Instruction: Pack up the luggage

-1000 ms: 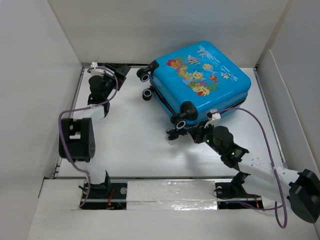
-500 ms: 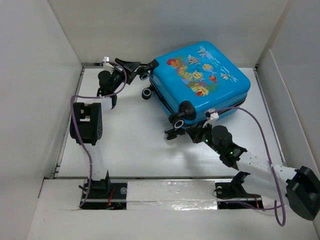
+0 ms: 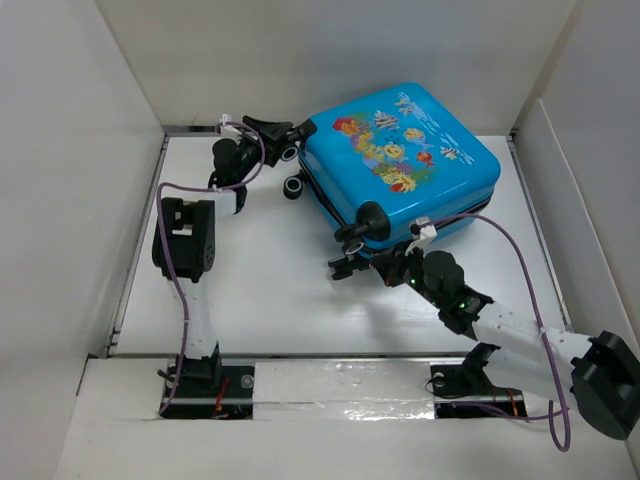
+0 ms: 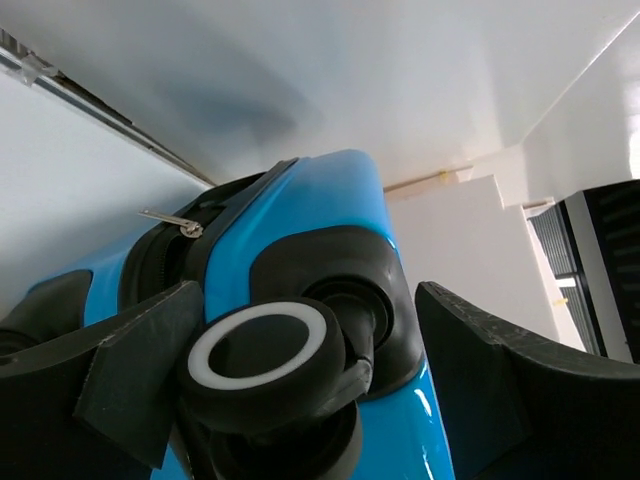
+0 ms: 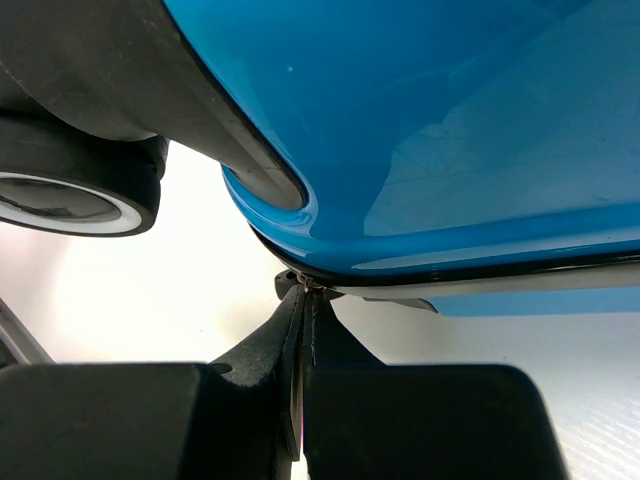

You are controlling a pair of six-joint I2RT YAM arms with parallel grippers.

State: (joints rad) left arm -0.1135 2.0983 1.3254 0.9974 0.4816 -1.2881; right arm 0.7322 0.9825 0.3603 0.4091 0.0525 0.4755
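now my left claw point(image 3: 277, 130) has swung in, wide around a wheel point(image 4: 258, 348) of the luggage point(image 3: 410, 150) lying flat on the desk point(image 3: 260, 290), likely to brace it; right claw point(image 5: 300, 335) pinched shut at the zip seam

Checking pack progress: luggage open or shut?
Shut: the luggage lies flat, print up, shells together, no lining showing. Whether it is fully zipped: cannot tell.

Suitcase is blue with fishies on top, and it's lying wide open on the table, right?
No. The suitcase is blue with fish on top and lies on the table, but its lid is down, not wide open. The top view shows this.
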